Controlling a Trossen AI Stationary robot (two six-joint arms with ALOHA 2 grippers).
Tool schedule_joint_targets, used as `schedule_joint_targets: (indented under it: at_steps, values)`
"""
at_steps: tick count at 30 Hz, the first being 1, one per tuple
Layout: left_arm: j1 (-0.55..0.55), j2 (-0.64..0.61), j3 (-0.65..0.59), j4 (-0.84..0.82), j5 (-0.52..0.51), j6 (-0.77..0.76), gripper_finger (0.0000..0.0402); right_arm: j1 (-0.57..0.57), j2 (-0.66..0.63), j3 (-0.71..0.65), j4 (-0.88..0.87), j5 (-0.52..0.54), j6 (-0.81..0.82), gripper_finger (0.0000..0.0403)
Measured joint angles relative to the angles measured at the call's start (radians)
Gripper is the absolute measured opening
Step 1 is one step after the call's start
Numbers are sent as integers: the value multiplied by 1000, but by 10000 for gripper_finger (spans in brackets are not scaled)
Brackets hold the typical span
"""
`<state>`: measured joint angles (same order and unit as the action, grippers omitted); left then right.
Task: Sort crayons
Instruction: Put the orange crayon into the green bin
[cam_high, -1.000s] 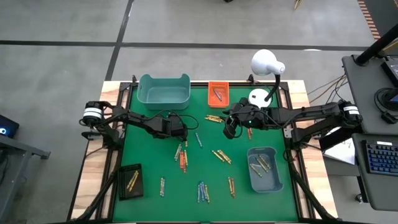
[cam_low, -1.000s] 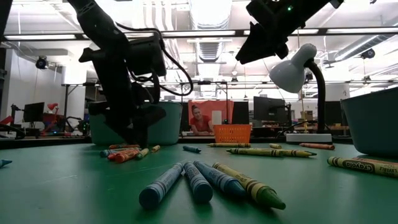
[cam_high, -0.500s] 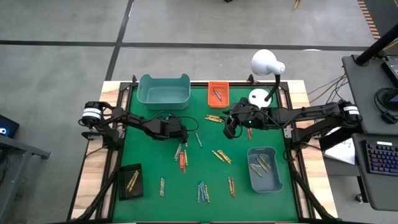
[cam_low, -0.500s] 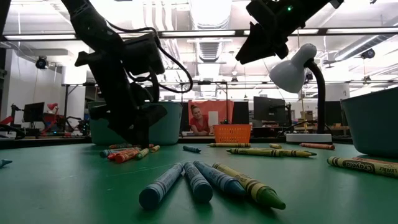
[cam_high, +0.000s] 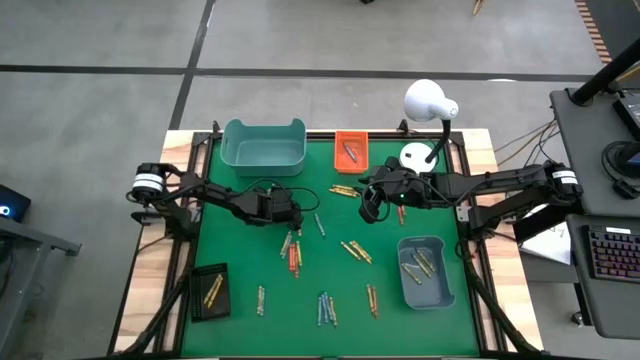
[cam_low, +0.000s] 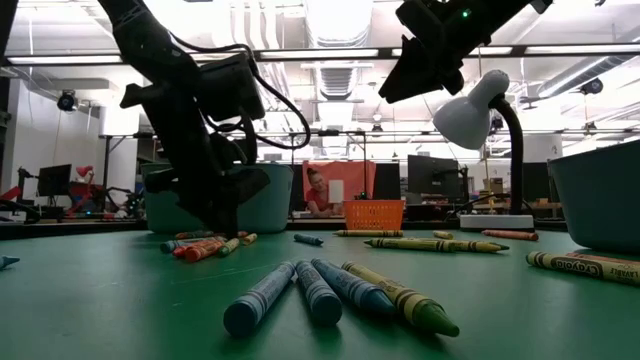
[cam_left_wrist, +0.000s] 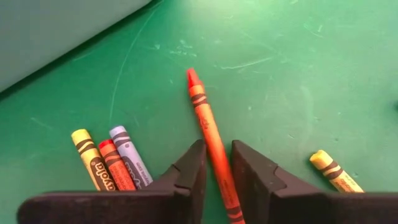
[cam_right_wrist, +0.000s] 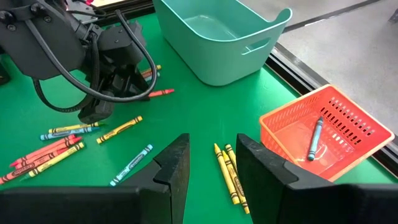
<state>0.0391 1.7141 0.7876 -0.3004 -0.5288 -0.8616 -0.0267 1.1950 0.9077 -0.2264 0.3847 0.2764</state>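
Crayons lie scattered on the green mat: a pile (cam_high: 292, 250) near the middle, yellow ones (cam_high: 345, 190), blue ones (cam_high: 326, 308) toward the near edge. My left gripper (cam_left_wrist: 217, 165) is low over the mat beside the pile (cam_high: 292, 213), closing on an orange-red crayon (cam_left_wrist: 208, 127). Yellow, red and blue-grey crayon ends (cam_left_wrist: 106, 158) lie beside its fingers. My right gripper (cam_right_wrist: 213, 149) (cam_high: 368, 203) hangs open, high above the mat near the orange basket, with nothing between its fingers. My left gripper has the orange-red crayon's wrapped shaft (cam_left_wrist: 219, 163) between its two fingers. The fingers slant down from the table's left side and run along the crayon. Its pointed tip (cam_left_wrist: 192, 74) sticks out ahead of the fingertips. The crayon appears to rest on the mat.
A teal bin (cam_high: 264, 146) and an orange basket (cam_high: 351, 150) holding a crayon stand at the far edge. A black tray (cam_high: 210, 290) sits near left, and a blue-grey bin (cam_high: 425, 270) with crayons near right. A white lamp (cam_high: 430, 100) stands at the far right.
In the low view my left arm's wrist has tipped slightly while staying at the crayon pile.
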Motion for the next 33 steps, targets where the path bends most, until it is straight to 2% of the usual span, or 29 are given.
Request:
schedule_joint_targets:
  at_steps: [7,17,28,33]
  values:
    - [0,0,-1,9,0,14,7,0,0,0,0,0,-7,118]
    - [-2,-29,-2,-4,24,67,2,0,0,0,-1,0,-15,118]
    - [1,-263,16,-60,53,269,0,0,0,0,-2,0,-26,118]
    - [42,-393,16,-85,54,369,0,0,0,0,-2,0,-26,118]
